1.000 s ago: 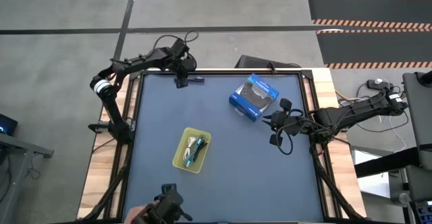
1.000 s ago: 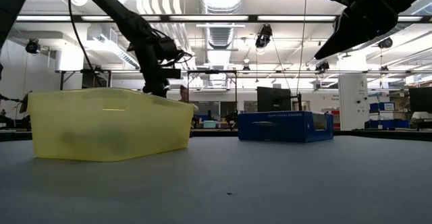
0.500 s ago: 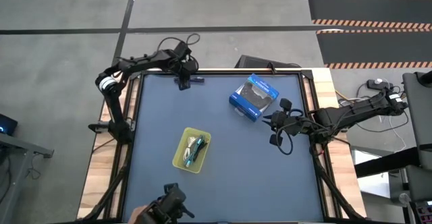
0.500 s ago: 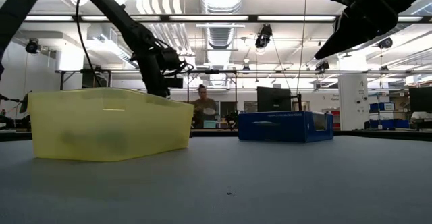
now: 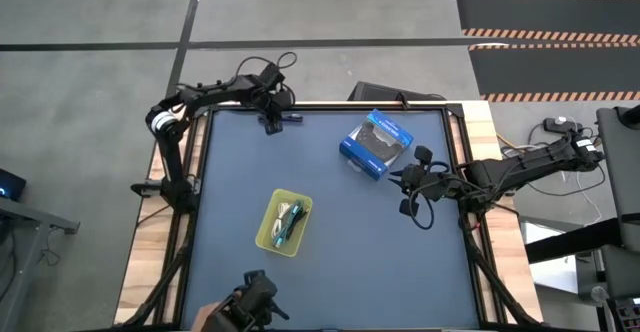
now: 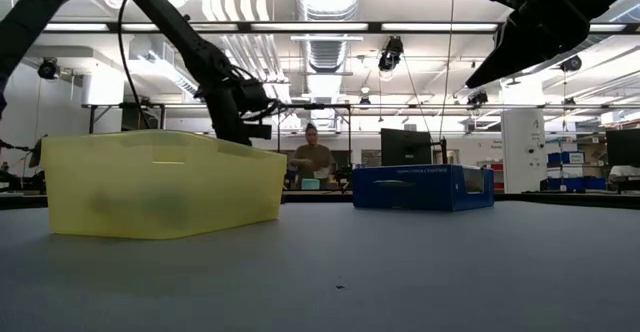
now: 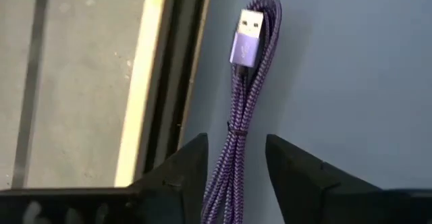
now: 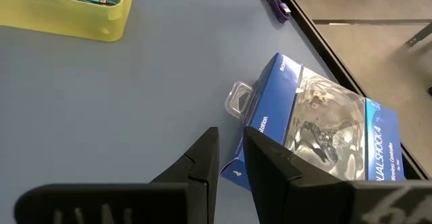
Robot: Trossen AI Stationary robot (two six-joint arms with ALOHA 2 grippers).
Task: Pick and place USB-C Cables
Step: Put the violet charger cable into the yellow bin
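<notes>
A: High view, what's in the translucent yellow plastic tray (image 5: pixel 268 234)?

B: Teal-green braided cable (image 5: pixel 288 222) plus a white one (image 5: pixel 292 210), both bundled, lying inside. Through the tray wall in low view, contents are just a dark smudge. Can't find a black cable.

A: And the dark purple braided USB cable (image 7: pixel 240 123)?

B: On the blue table mat (image 5: pixel 330 222) at the far edge, beside the frame rail. Left gripper (image 7: pixel 235 166) is over it w/ fingers spread, bundle between them, not clamped. Its lower end is cut off by the frame.

A: Right gripper (image 8: pixel 231 158)?

B: Near the table's right side, fingers nearly together, holding nothing, facing the blue and black retail box w/ clear window (image 8: pixel 317 126).
</notes>
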